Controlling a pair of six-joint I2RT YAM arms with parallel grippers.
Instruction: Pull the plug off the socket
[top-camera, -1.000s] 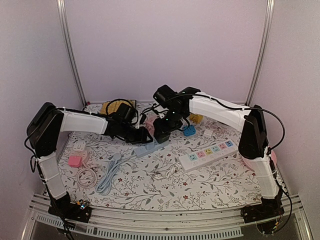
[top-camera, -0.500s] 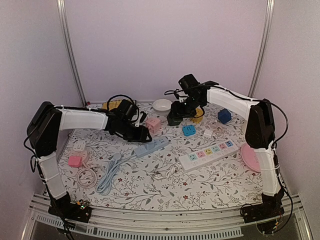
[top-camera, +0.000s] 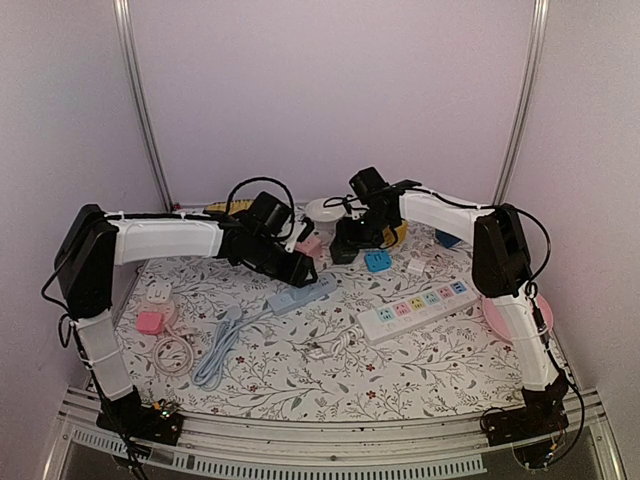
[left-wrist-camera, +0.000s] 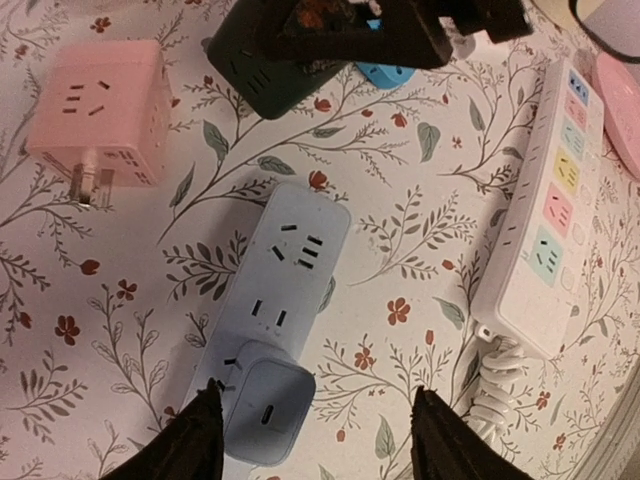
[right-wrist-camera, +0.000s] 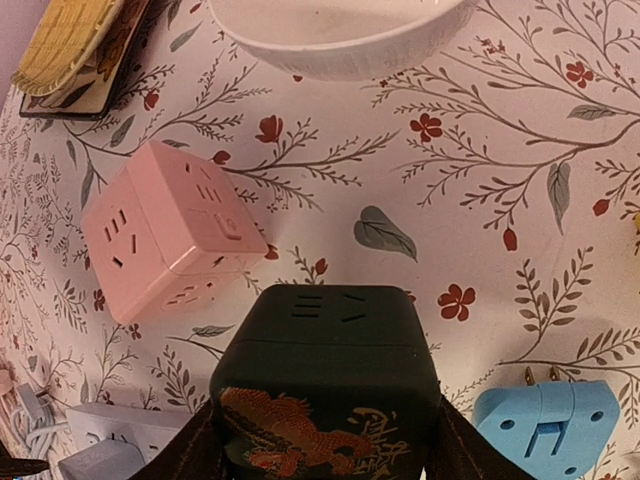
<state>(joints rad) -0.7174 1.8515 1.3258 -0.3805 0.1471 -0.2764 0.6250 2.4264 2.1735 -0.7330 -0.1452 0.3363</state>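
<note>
My right pincer (right-wrist-camera: 325, 455) is clamped on the dark green cube plug (right-wrist-camera: 325, 360) with the dragon print. The plug is clear of the pale blue power strip (left-wrist-camera: 290, 260), just beside the pink cube socket (right-wrist-camera: 165, 235). My left pincer (left-wrist-camera: 320, 440) hangs open over that strip on the flowered desk (left-wrist-camera: 420, 230), nothing between its fingers.

In the right wrist view, the right hand (right-wrist-camera: 322, 440) covers the lower sides of the dark cube adapter (right-wrist-camera: 325, 350), and the bottom edge cuts it off. The top edge crops the white bowl (right-wrist-camera: 340, 40). The left wrist view crops the pink plate (left-wrist-camera: 622, 100).
</note>
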